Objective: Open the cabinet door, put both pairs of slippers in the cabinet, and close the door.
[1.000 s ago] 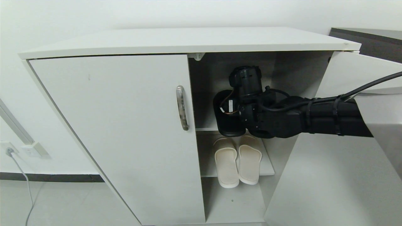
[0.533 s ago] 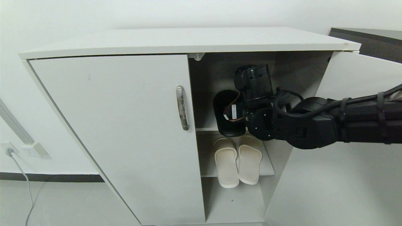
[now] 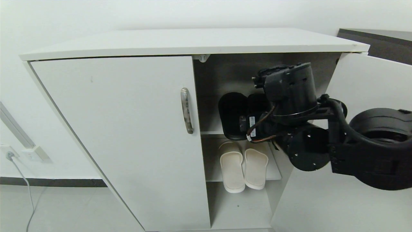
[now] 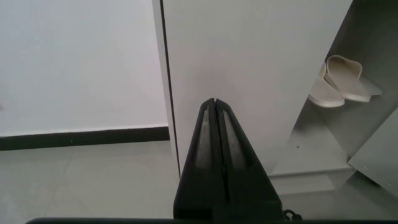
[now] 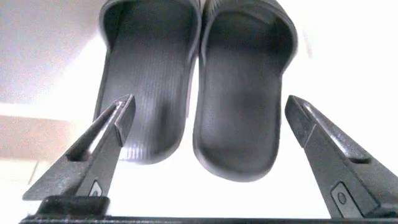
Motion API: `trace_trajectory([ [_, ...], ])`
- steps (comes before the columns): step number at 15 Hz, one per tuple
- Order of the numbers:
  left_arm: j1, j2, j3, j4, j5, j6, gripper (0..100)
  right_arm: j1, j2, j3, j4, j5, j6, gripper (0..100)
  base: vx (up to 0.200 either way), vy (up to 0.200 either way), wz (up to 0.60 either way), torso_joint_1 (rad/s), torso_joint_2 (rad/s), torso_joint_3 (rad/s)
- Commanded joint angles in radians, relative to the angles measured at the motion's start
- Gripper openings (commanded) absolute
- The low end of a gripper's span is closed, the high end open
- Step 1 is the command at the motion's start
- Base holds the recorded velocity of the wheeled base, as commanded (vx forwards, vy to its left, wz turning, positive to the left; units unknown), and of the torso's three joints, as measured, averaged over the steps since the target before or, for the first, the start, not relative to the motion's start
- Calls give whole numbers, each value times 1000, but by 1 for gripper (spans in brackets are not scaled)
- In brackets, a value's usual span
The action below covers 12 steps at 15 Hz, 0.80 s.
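Observation:
The white cabinet (image 3: 193, 42) has its left door (image 3: 122, 135) closed and its right door (image 3: 354, 77) swung wide. A black pair of slippers (image 3: 231, 116) lies side by side on the upper shelf, and a white pair (image 3: 243, 167) on the shelf below. My right arm (image 3: 289, 93) is at the opening, just in front of the black pair. My right gripper (image 5: 209, 106) is open, its fingers spread wider than the black slippers (image 5: 193, 93) and holding nothing. My left gripper (image 4: 214, 102) is shut and empty, low before the closed door, with the white slippers (image 4: 339, 81) off to one side.
The closed door carries a metal handle (image 3: 186, 111). The bottom shelf (image 3: 239, 206) is bare. A wall socket with a cable (image 3: 9, 155) sits low on the left wall. A dark-topped surface (image 3: 376, 42) stands behind the open door.
My right arm has drawn back out of the cabinet, toward the right and nearer the camera. The black slippers stay on the upper shelf, the right one still partly hidden by my arm.

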<state>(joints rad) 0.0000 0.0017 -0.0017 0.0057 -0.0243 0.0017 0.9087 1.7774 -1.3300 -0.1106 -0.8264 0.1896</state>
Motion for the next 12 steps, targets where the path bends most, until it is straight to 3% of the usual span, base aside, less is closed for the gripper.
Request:
trace_trajectory([
  [1,0,0,0,0,0,0,0,44,-110,81,-15,20,-1,100,0,0,0,0,0,0],
  [5,0,0,0,0,0,1,0,84,-207,219,-84,127,-2,100,0,0,0,0,0,0],
  [6,0,0,0,0,0,1,0,85,-210,253,-112,133,-2,0,0,0,0,0,0,0],
  [12,0,0,0,0,-2,1,0,101,-190,293,-176,133,-13,0,0,0,0,0,0,0],
])
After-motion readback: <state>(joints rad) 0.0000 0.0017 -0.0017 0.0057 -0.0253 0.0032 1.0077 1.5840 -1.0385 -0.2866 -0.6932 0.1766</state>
